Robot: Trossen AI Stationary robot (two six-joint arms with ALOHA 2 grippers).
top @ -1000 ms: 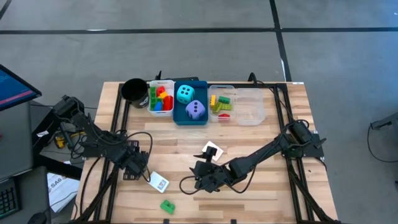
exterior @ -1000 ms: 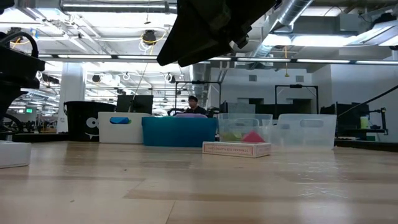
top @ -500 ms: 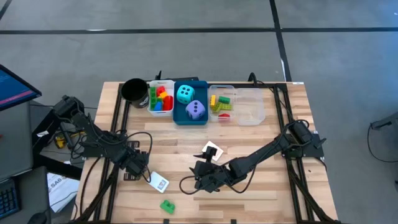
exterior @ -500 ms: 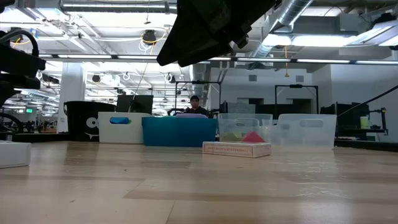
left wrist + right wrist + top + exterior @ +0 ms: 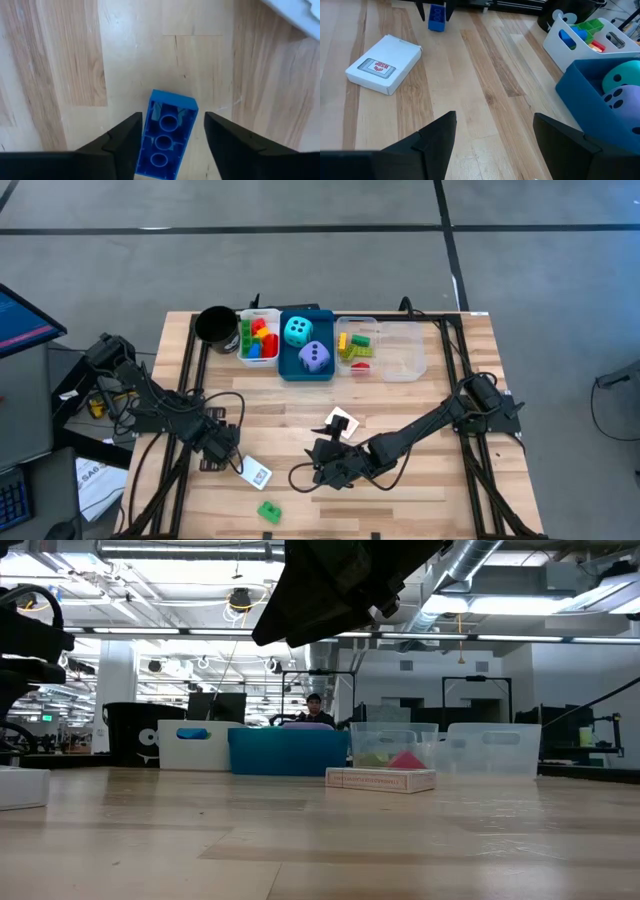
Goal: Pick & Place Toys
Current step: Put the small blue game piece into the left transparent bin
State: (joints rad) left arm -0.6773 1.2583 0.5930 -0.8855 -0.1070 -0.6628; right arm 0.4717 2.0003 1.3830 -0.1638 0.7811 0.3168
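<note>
— What's in the trays?

— Bricks fill the white tray; both dice sit in the blue tray.

— Your hands?

— My left gripper straddles a blue brick on the table. My right gripper hovers open near a card box.

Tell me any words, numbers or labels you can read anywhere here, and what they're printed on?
Red label on the white card box: print too blurred to read for certain.
Side of another card box: a line of print, too small to read.
"SAG": the start of a word on a paper sheet lying off the table's left edge; the rest is unreadable.
Cyan die and purple die: dots only, no writing.
</note>
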